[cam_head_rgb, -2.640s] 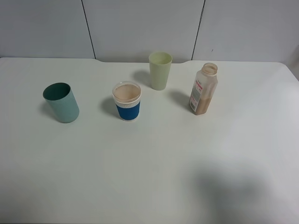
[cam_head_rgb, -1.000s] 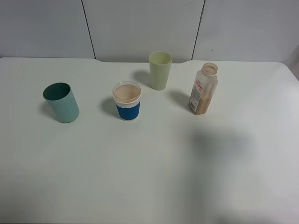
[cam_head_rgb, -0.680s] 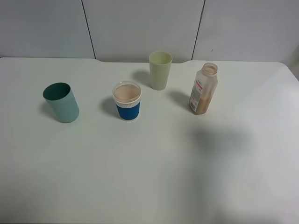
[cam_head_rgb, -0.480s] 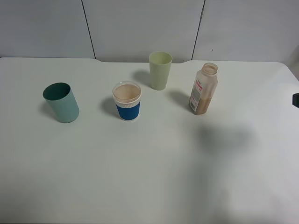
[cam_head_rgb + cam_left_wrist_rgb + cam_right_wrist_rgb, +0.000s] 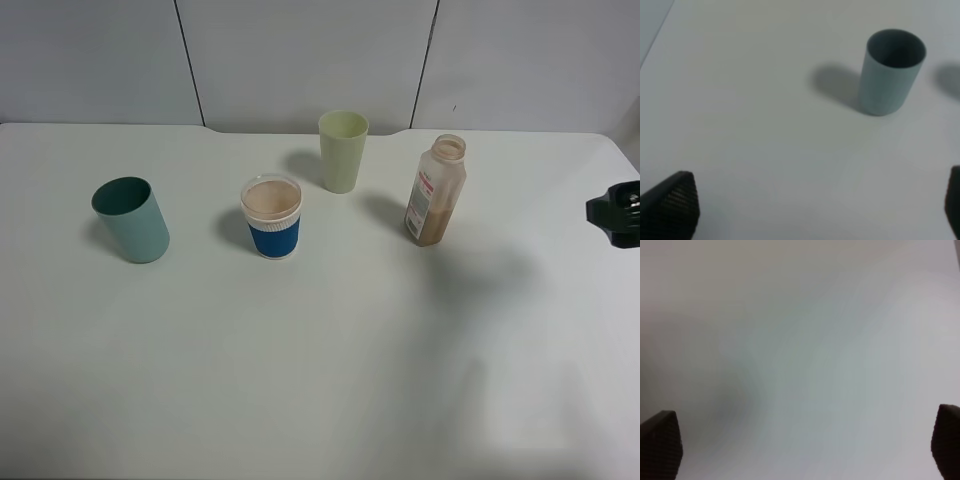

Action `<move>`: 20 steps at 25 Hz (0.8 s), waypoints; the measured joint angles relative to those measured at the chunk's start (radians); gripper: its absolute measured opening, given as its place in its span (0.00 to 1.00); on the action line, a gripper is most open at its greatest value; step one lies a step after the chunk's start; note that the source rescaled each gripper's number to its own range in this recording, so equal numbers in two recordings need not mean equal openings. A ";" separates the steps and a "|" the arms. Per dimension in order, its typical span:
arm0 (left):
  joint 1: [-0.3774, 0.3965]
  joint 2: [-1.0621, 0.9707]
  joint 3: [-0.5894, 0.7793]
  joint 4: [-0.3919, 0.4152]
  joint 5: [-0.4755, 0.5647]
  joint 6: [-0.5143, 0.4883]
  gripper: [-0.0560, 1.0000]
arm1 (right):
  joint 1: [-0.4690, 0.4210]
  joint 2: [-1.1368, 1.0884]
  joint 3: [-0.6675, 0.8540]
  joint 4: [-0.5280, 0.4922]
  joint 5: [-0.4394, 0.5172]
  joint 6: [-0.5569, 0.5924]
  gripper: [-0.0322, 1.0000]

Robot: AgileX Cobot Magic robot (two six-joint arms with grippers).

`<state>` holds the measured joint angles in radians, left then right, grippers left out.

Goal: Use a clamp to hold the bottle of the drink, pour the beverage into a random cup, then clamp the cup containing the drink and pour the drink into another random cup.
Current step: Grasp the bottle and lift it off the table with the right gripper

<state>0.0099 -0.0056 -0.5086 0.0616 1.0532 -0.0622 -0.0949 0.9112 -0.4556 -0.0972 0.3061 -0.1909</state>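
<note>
The bottle stands upright at the table's right, with the tan drink in its lower part. Left of it stands the short white cup with a blue band; its inside looks tan. Behind the two stands the pale green tumbler. A black part of my right arm shows at the right edge, well apart from the bottle. My right gripper is open over bare table. My left gripper is open too, with a teal cup ahead of it.
The teal cup stands at the left of the white table. A grey panelled wall runs behind the table's far edge. A soft shadow lies on the table just right of the bottle.
A black part of my right arm has come into the exterior view from the right edge. Its shadow on the table has drifted up toward the bottle. The cups and bottle have not moved.
</note>
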 joint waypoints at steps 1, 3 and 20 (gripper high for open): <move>0.000 0.000 0.000 0.000 0.000 0.000 1.00 | 0.000 0.000 0.000 0.000 0.000 0.000 1.00; 0.000 0.000 0.000 0.000 0.000 0.000 1.00 | 0.045 0.072 0.000 0.000 -0.080 0.000 1.00; 0.000 0.000 0.000 0.000 0.000 0.000 1.00 | 0.297 0.443 0.000 -0.033 -0.277 -0.001 1.00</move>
<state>0.0099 -0.0056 -0.5086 0.0616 1.0532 -0.0622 0.2021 1.3546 -0.4552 -0.1299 0.0287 -0.1920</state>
